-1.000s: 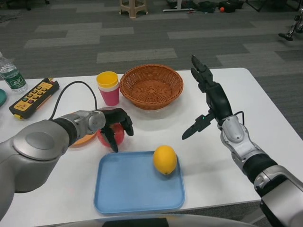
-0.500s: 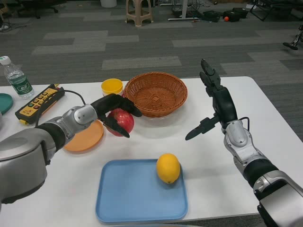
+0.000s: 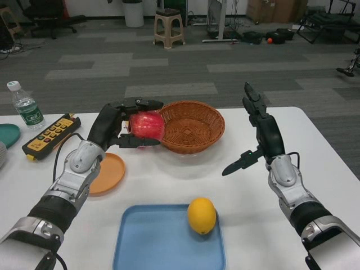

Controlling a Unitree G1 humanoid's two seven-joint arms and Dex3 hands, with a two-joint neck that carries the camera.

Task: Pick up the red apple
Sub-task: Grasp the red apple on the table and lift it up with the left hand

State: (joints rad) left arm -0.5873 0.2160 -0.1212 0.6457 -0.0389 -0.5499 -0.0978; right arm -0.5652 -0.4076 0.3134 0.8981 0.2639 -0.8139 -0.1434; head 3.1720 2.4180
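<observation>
Above table, red apple (image 3: 147, 125), glossy, round

The apple (image 3: 146, 125) is sitting in the left hand (image 3: 117, 122), just left of the basket (image 3: 194, 126). A plate (image 3: 107, 172) is lying below it; nearer, the lemon (image 3: 201, 215) is resting on the tray (image 3: 152, 242).

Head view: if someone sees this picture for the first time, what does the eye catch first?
Most striking is the red apple, held above the table in the left hand, just left of the wicker basket. Next comes the yellow lemon lying on the blue tray near the front edge. The right hand hovers open on the right.
</observation>
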